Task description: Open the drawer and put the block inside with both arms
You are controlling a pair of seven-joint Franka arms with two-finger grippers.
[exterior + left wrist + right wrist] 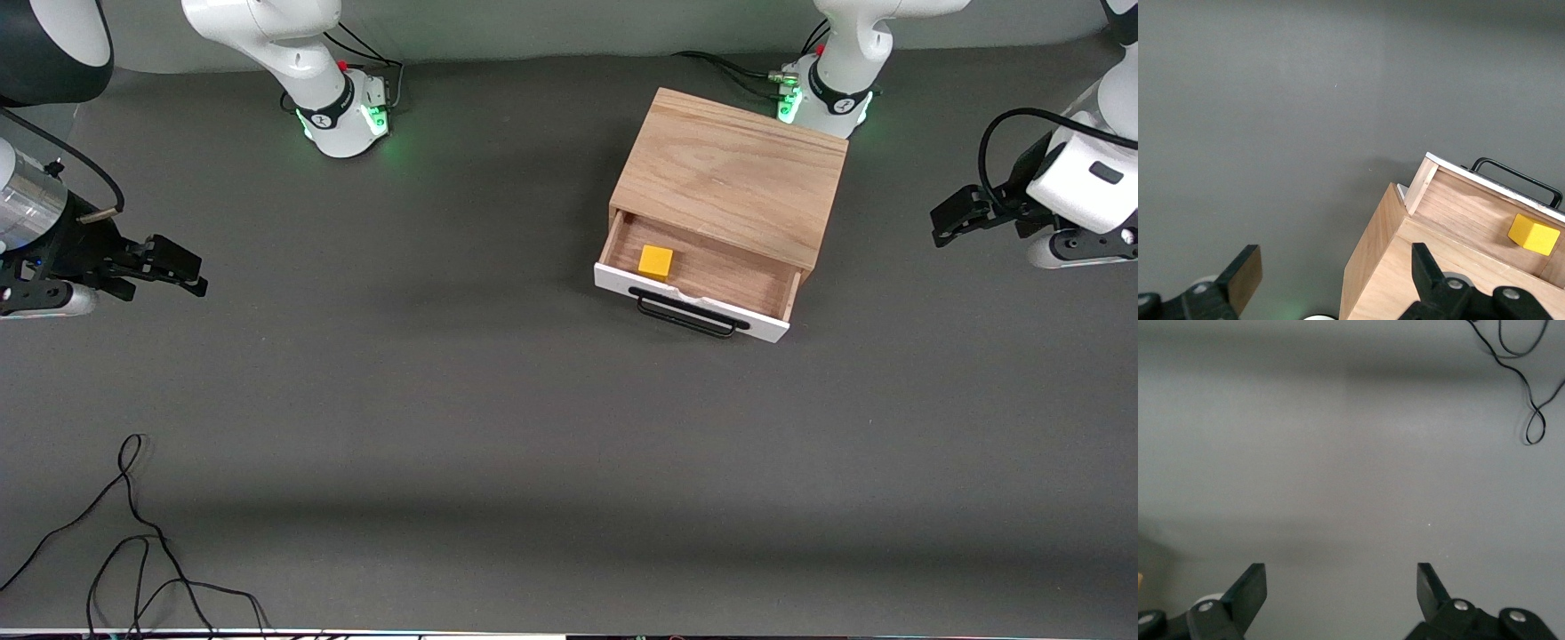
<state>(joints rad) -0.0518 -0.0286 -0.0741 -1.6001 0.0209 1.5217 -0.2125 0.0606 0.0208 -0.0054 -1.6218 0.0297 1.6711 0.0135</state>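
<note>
The drawer (693,271) of the light oak cabinet (733,173) stands pulled open, its white front and black bar handle (685,313) toward the front camera. The yellow block (656,262) lies inside the drawer, toward the right arm's end; it also shows in the left wrist view (1534,234). My left gripper (944,220) is open and empty, up in the air at the left arm's end of the table, away from the cabinet. My right gripper (191,271) is open and empty, over bare table at the right arm's end.
A loose black cable (133,533) lies on the grey table near the front camera at the right arm's end; it also shows in the right wrist view (1525,380). The two green-lit arm bases (347,120) stand along the table's edge farthest from the front camera.
</note>
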